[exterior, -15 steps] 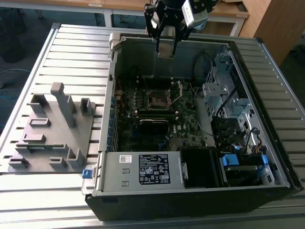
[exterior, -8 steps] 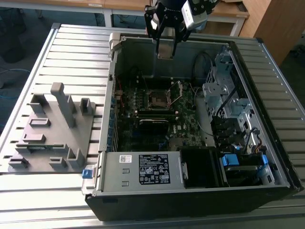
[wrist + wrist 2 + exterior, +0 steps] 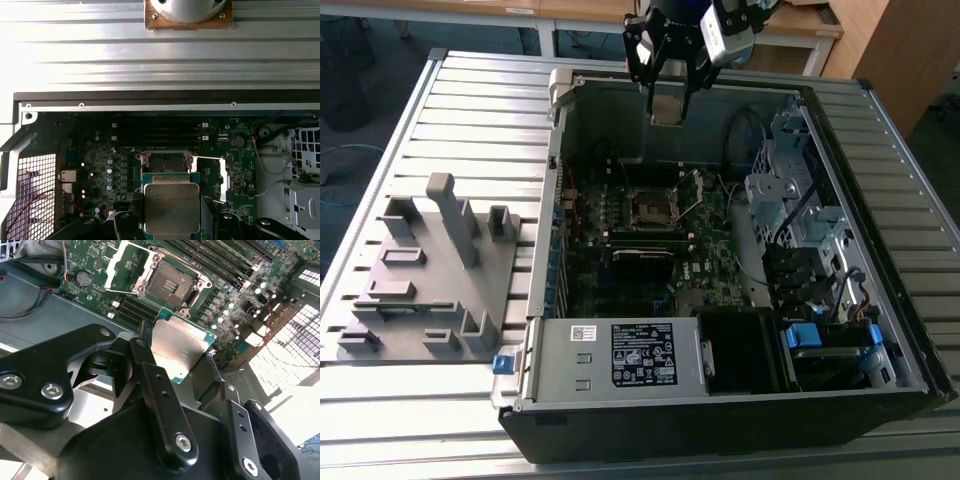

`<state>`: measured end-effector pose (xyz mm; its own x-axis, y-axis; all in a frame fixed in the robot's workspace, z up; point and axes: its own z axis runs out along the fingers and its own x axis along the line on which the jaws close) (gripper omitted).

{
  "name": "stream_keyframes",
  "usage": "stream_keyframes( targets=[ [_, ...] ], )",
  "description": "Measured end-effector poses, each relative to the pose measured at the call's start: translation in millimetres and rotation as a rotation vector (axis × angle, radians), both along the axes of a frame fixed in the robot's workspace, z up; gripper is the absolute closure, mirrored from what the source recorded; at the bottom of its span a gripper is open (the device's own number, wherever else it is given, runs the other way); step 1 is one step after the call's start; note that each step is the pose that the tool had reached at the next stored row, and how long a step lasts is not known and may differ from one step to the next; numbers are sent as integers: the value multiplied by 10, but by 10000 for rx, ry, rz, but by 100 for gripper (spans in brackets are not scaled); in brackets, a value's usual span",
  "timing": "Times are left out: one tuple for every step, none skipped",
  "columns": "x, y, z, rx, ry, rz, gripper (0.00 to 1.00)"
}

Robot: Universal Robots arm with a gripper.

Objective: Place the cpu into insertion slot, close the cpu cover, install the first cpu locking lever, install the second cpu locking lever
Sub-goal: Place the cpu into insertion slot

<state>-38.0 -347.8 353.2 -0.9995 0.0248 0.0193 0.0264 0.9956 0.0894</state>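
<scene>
My hand [image 3: 666,100] is gripping the cpu [image 3: 171,207], holding it up above the open insertion slot [image 3: 650,207].

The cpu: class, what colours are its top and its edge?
Silver-grey top, green edge on the cpu; clearest in the first wrist view.

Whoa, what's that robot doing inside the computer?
The robot's gripper is holding the cpu up in the air over an open computer case. Below it, the insertion slot on the green board is empty, and the cpu cover is flipped open beside it. The cpu is not in the slot yet.
</scene>
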Motion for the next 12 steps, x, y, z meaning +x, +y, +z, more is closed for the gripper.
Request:
stream_keyframes(
  targets=[
    [0, 0, -3, 1, -1, 0, 46],
    [0, 0, -12, 4, -2, 0, 46],
    [0, 0, -23, 2, -1, 0, 46],
    [0, 0, -35, 0, 0, 0, 46],
    [0, 0, -45, 1, -1, 0, 46],
    [0, 0, -50, -1, -1, 0, 46],
    [0, 0, -50, -1, 0, 0, 46],
    [0, 0, -50, -3, 1, 0, 46],
    [0, 0, -53, -1, 0, 0, 46],
    [-2, 0, -53, -12, -10, 0, 46],
    [-2, 0, -53, -15, -10, 1, 46],
    [-3, 0, -54, -19, -13, 0, 46]
  ],
)
